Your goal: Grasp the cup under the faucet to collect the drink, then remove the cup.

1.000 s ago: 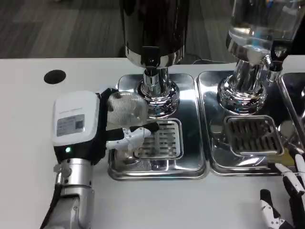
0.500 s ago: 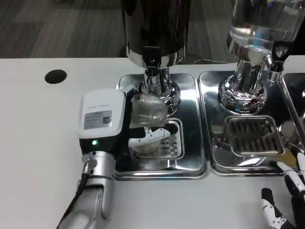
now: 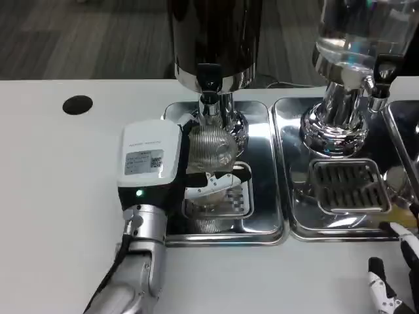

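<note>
Left hand (image 3: 171, 167) grips clear ribbed plastic cup (image 3: 209, 147) under dark dispenser's chrome faucet (image 3: 209, 85); right hand (image 3: 396, 281) fingers apart, holding nothing.

A second dispenser (image 3: 357, 46) with a clear tank stands on the right on a chrome base, over its own steel drip tray (image 3: 340, 190) with a slotted grate. A round black hole (image 3: 78, 104) lies in the white counter (image 3: 52, 196) at left, with dark carpeted floor (image 3: 78, 39) behind.
</note>
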